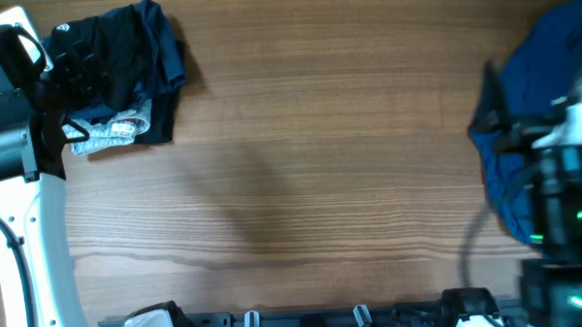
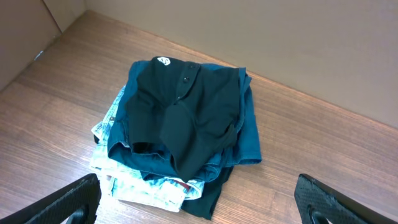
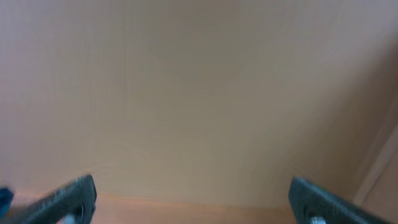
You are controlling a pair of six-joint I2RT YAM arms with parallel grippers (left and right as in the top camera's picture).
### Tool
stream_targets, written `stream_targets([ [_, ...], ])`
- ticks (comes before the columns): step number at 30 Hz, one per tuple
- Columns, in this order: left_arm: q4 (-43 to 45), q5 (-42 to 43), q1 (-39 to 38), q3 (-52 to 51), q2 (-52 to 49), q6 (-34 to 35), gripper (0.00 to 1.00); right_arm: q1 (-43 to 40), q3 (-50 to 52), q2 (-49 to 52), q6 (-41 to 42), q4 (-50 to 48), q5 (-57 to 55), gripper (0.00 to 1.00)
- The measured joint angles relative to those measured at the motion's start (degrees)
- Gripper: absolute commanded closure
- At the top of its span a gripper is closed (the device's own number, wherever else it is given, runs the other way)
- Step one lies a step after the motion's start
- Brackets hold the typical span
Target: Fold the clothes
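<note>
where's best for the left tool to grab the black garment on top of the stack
Grip the black cloth garment at its rumpled near edge, coming in from the open left tool side: that edge puckers up and overhangs the teal garment beneath, so it could probably be pinched alone.

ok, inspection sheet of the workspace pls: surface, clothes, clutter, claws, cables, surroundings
Surface: wood-grain table, soft shadow across the middle.
Job's things: stack of folded clothes at the far left corner, dark piece on top, teal below, pale print at the bottom; blue garment bunched at the right edge, unfolded.
Clutter: nothing seen.
Claws: left claw open, empty, above the stack; right claw open, empty, facing the beige wall.
Cables: dark cable by the right arm's base.
Surroundings: beige wall behind the table; rig hardware along the near edge.
</note>
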State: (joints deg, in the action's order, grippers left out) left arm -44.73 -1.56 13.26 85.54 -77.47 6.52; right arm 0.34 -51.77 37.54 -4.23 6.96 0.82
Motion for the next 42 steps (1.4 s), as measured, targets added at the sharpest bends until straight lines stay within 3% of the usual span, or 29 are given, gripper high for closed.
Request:
stream_targets([
  [3,0.0,0.0,0.0,0.0,0.0,0.0,0.00,-0.6,19.5,-5.3,0.7,-14.7,1.8,0.00],
  [5,-0.1,0.0,0.0,0.0,0.0,0.0,0.00,-0.8,27.7,-8.3,2.6,-19.4,2.3,0.00],
  [8,0.0,0.0,0.0,0.0,0.0,0.0,0.00,-0.8,38.4,-15.3,6.4,-22.1,2.8,0.00],
  [12,0.0,0.0,0.0,0.0,0.0,0.0,0.00,-0.8,45.1,-22.8,8.4,-22.5,3.0,0.00],
  [24,-0.1,0.0,0.0,0.0,-0.1,0.0,0.00,-3.5,48.5,-32.0,9.2,-8.0,3.0,0.00],
  [42,0.0,0.0,0.0,0.0,-0.1,0.0,0.00,-3.5,51.4,-36.3,8.5,-6.9,3.0,0.00],
])
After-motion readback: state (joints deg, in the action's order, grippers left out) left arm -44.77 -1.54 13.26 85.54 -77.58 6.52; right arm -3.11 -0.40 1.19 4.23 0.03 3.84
